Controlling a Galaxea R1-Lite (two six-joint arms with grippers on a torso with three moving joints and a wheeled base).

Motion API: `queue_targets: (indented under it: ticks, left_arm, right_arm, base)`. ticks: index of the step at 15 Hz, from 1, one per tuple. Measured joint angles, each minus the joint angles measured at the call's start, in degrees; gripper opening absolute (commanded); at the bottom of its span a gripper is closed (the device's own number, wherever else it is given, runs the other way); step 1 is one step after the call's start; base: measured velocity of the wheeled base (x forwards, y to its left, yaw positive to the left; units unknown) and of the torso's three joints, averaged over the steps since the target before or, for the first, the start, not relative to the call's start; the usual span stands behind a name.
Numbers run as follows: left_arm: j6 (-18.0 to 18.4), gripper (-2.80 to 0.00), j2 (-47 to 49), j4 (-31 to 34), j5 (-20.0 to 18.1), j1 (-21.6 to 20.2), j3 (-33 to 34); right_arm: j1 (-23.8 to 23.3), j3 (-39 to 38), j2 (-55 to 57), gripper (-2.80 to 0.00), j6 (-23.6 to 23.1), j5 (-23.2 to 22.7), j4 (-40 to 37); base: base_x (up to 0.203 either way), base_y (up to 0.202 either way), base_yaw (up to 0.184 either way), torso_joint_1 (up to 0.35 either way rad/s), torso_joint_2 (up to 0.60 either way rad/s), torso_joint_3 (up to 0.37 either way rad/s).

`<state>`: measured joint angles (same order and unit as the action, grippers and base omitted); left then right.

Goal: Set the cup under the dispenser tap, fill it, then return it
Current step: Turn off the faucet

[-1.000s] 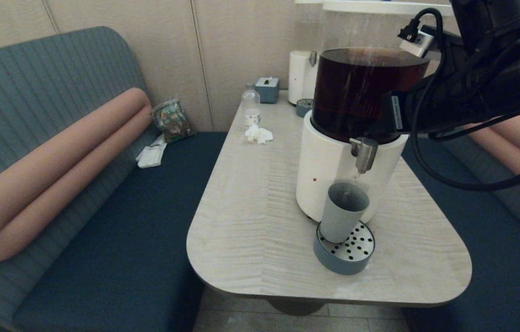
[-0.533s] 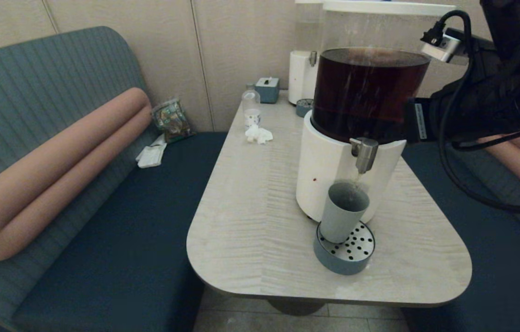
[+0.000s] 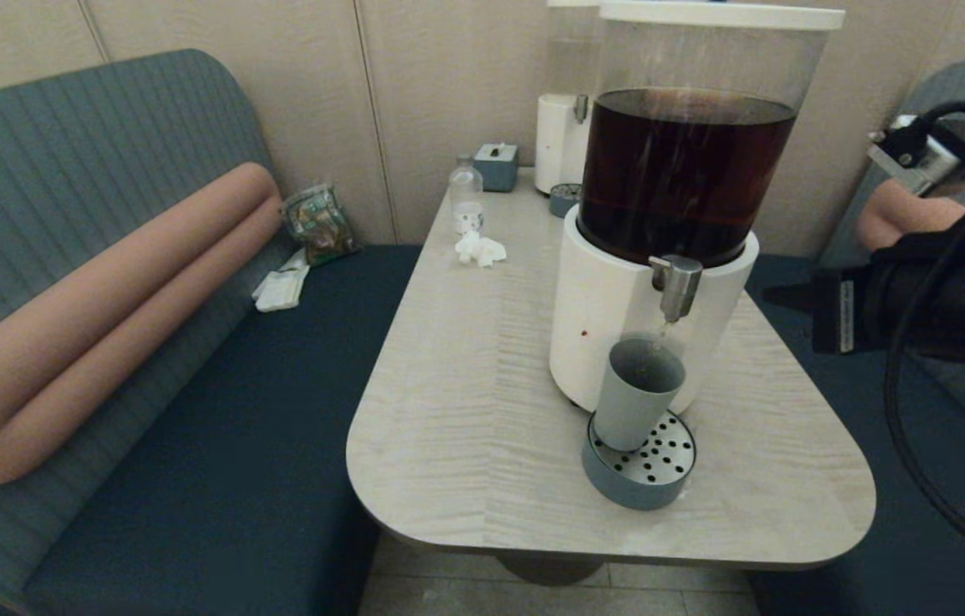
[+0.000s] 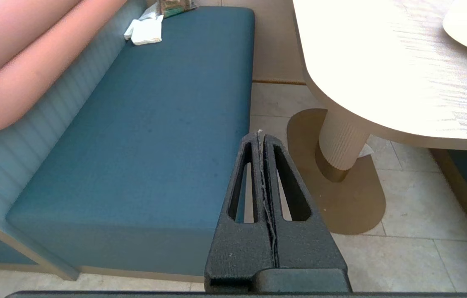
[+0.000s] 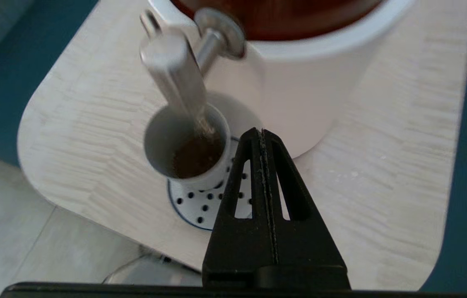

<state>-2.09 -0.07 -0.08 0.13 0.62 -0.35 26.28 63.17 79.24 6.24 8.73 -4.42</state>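
The right hand (image 5: 263,134), fingers pressed together and holding nothing, has pulled back from the front of the tank to hang off the counter's (image 3: 465,411) right edge. The tap (image 3: 676,287) is running: dark liquid streams into the cup (image 3: 638,392) standing on the tray (image 3: 645,479). The left hand (image 4: 261,136), pressed together, hangs parked over the floor.
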Motion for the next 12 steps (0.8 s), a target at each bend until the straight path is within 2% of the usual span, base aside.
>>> queue_targets:
  ticks: [3,6,9,12]
  left_arm:
    - [0.0,-2.8,0.0,0.0,0.0,0.0,0.0]
    - [0.0,-2.8,0.0,0.0,0.0,0.0,0.0]
    - [0.0,-2.8,0.0,0.0,0.0,0.0,0.0]
    - [0.0,-2.8,0.0,0.0,0.0,0.0,0.0]
  right_arm:
    - [-0.1,-11.0,-7.6,-2.8,-2.6,0.3,10.7]
    - [-0.1,-14.4,-12.9,-2.8,-3.2,-0.3,12.6]
    - [0.3,-10.3,-13.2,-2.8,-3.1,-0.4,9.5]
    - [1.7,1.2,-10.2,-2.8,-1.8,0.3,-2.6]
  base:
    - [0.0,0.0,0.0,0.0,0.0,0.0]
    - [0.0,0.0,0.0,0.0,0.0,0.0]
    - [0.0,0.0,0.0,0.0,0.0,0.0]
    - [0.0,0.0,0.0,0.0,0.0,0.0]
